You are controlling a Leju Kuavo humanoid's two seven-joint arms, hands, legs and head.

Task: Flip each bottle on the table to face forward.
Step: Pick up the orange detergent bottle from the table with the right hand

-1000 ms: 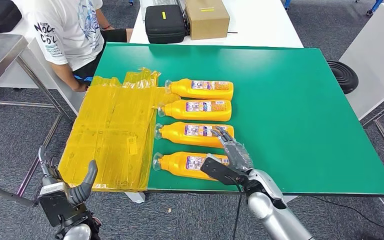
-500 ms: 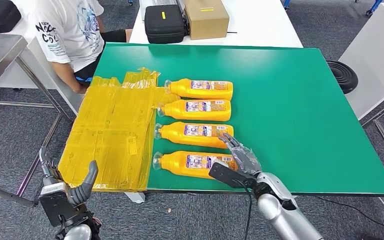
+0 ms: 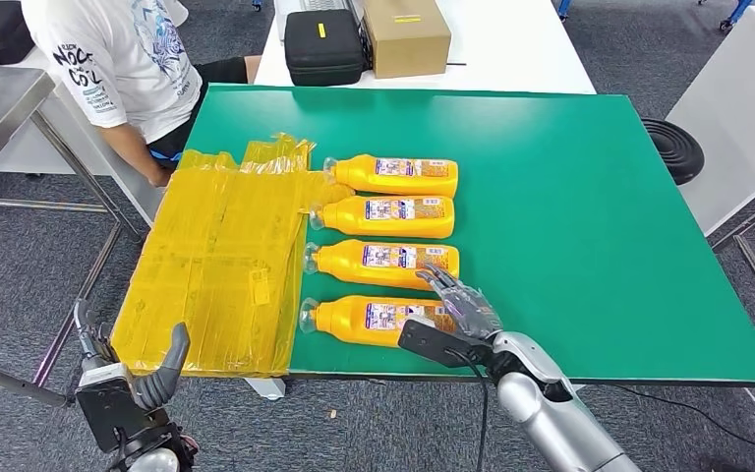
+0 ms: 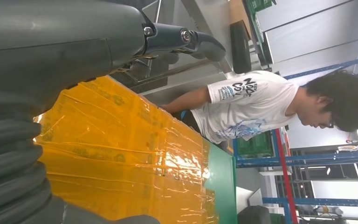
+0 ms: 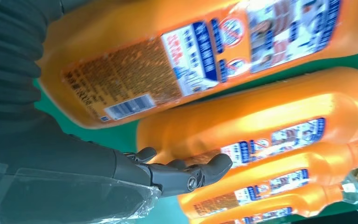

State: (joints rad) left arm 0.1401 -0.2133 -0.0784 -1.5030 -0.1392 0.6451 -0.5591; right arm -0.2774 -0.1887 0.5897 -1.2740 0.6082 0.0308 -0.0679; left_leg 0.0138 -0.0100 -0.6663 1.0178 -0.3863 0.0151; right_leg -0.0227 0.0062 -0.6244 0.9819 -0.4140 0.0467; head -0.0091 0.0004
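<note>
Four orange bottles lie side by side on the green table [image 3: 590, 216], caps to the left, labels up: the farthest [image 3: 393, 175], the second [image 3: 385, 215], the third [image 3: 378, 262] and the nearest [image 3: 364, 320]. My right hand [image 3: 457, 320] is at the nearest bottle's base end, fingers spread over it and thumb along its front side. I cannot tell whether it touches the bottle. In the right wrist view the nearest bottle [image 5: 168, 56] lies close under the hand, with the third bottle [image 5: 261, 126] beyond the fingers [image 5: 186, 175]. My left hand [image 3: 123, 379] hangs open above table height, just off the table's front left corner.
A crinkled yellow plastic sheet [image 3: 221, 265] covers the table's left end and hangs over its edge. A person in a white shirt [image 3: 123, 59] sits at the far left. A black case [image 3: 324, 44] and a cardboard box [image 3: 406, 34] stand on the white table behind.
My right hand drew back to the right from the third bottle, then shifted left and settled at the nearest bottle's base. The bottles and my left hand stayed put.
</note>
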